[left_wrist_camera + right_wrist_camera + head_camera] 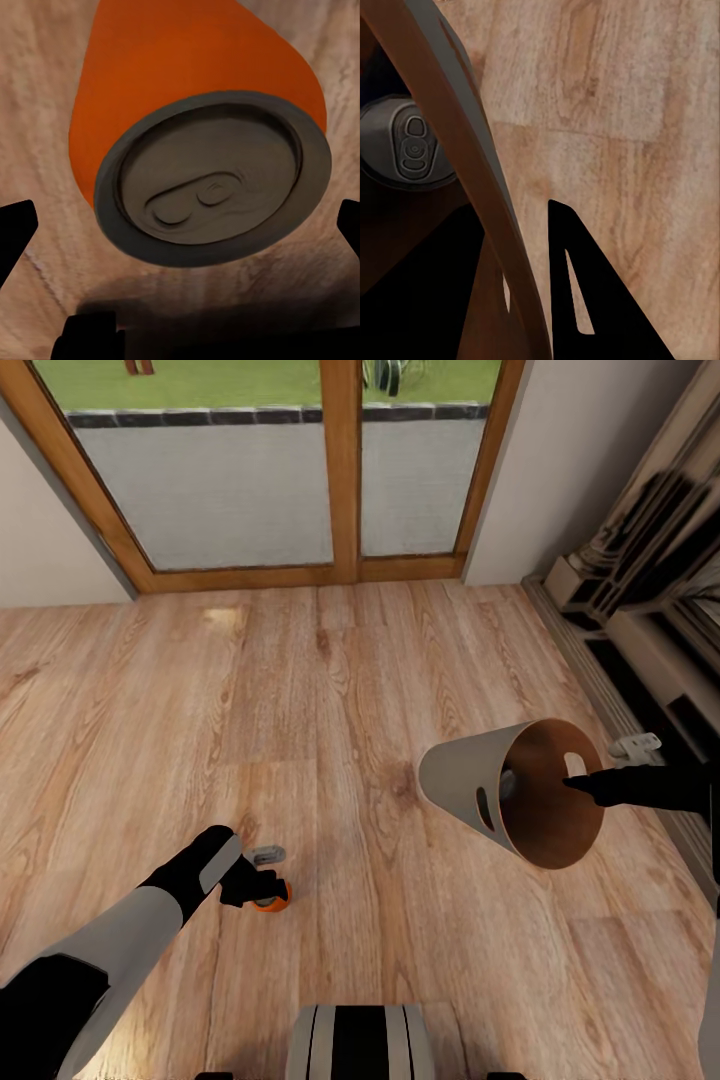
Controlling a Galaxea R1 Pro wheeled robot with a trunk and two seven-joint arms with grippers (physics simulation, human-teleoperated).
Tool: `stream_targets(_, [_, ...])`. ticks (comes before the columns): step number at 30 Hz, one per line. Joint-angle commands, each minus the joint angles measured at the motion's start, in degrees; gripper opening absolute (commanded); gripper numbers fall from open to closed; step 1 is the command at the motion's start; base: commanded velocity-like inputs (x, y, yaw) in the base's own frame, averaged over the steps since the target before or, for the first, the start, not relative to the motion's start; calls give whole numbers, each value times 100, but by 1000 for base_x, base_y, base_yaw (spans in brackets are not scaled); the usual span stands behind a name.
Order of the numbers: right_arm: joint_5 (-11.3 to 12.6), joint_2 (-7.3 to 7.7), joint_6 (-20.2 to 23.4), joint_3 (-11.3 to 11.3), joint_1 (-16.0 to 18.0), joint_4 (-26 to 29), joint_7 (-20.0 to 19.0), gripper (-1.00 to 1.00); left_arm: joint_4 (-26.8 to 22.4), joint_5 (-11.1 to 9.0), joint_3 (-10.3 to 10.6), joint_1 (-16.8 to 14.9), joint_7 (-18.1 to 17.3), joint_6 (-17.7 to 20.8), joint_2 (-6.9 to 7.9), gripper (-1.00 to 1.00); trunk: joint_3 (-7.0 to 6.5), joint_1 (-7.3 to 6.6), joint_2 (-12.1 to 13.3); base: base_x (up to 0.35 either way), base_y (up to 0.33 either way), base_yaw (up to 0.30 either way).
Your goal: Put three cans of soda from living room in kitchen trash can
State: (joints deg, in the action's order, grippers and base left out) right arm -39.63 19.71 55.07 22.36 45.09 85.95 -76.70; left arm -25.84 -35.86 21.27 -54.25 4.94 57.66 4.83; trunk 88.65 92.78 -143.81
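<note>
An orange can of soda (272,901) lies on the wood floor at the tip of my left gripper (262,875). In the left wrist view its grey top (210,180) faces the camera, between the two spread black fingers (16,229) of my left gripper (180,225), which is open. My right gripper (577,781) is shut on the rim of the tash can (470,775), held tilted above the floor with its brown inside facing me. Another can of soda (409,146) lies inside it, and one right finger (585,300) shows outside the wall.
Wood-framed glass doors (340,470) close the far side. An ornate fireplace surround stands along the right wall. White walls flank the doors. My base (360,1045) shows at the near edge. Wood-plank floor (300,690) stretches between.
</note>
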Motion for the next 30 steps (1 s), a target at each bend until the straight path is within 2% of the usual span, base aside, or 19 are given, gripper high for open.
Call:
stream_targets(1, [47, 0, 45, 1, 1, 1, -32, -100, 0, 0, 0, 1, -1, 0, 0, 100, 0, -1, 0, 0, 0, 0])
stream_targets(24, [52, -9, 39, -3, -1, 7, -36, -100, -4, 0, -8, -2, -17, -22, 0, 100, 0, -1, 0, 24, 6, 0])
stream_targets(25, [52, -10, 39, -3, -1, 7, -37, -100, -5, 0, -6, 0, -18, -38, 0, -100, 0, -1, 0, 0, 0, 0])
stream_targets(30, [59, -8, 39, 3, -1, 4, -38, -100, -117, 0, -2, 8, -94, -143, 7, -100, 0, -1, 0, 0, 0, 0])
